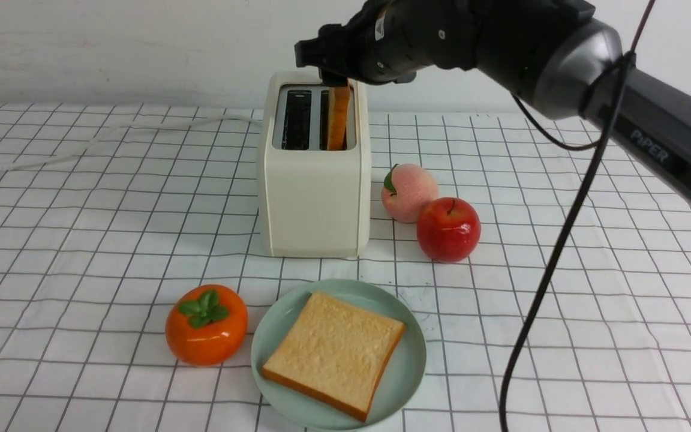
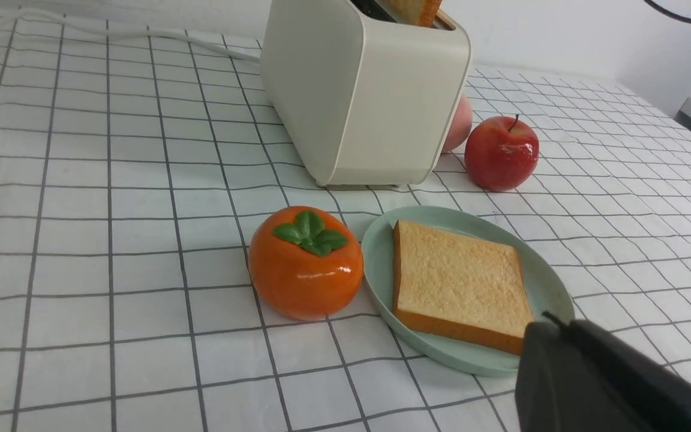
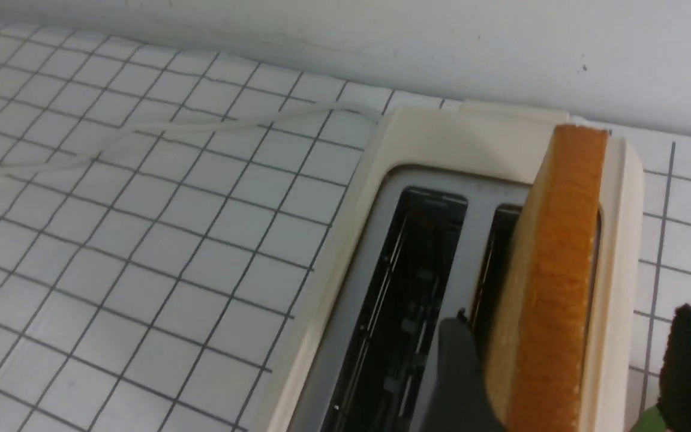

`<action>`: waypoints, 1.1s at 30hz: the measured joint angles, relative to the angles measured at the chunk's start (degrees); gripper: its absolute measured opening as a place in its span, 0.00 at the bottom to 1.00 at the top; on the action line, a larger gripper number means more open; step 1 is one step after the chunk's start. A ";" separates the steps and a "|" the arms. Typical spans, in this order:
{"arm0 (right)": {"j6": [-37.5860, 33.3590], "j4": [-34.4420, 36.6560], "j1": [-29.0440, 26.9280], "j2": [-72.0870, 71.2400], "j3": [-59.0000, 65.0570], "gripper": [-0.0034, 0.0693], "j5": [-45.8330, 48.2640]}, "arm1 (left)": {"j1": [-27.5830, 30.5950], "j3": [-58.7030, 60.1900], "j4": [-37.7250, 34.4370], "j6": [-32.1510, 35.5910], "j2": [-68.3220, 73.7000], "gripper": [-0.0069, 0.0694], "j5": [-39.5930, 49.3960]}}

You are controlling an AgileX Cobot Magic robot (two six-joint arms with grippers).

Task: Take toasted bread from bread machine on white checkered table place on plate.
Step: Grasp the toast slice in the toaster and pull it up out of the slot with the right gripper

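On white checkered table [image 1: 81, 240], bread machine [image 1: 314, 180]; upright toasted bread [image 1: 338, 117] between spread fingers of right hand [image 1: 336, 83].

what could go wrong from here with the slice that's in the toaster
1. The right gripper straddles the standing slice with jaws open, one finger beside the slot: closing off-centre might snag the toaster.
2. The plate already holds a flat slice covering most of it; a second may overhang or slide off.
3. The persimmon sits close beside the plate; a low approach could knock it.

Persimmon [image 1: 206, 324] crowds plate [image 1: 409, 366] left; right approach free.
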 joint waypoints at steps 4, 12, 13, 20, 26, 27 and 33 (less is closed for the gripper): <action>0.20 0.00 0.00 1.55 -0.05 0.57 -4.02 | 0.00 0.00 -0.05 0.00 0.00 0.07 0.00; 0.40 -0.10 -0.45 3.54 -0.22 0.39 -5.92 | 0.00 0.00 -0.63 0.00 0.00 0.07 -0.13; 0.40 -0.17 -0.49 3.60 -0.22 0.37 -5.92 | 0.00 0.05 -0.99 0.00 0.00 0.07 -0.57; 0.40 0.06 -0.49 3.66 -0.22 0.19 -5.92 | 0.00 0.05 -5.18 2.56 0.00 0.07 -13.38; 0.35 0.03 -0.49 3.66 -0.22 0.10 -5.86 | 0.00 0.05 -5.63 8.96 0.00 0.07 -18.15; 0.35 -0.10 -0.49 3.66 -0.22 0.10 -5.86 | 0.00 0.05 -5.66 10.01 0.00 0.07 -18.27; 0.35 -0.32 -0.49 3.47 -0.22 0.32 -5.96 | 0.00 0.05 -5.79 11.69 0.00 0.07 -18.33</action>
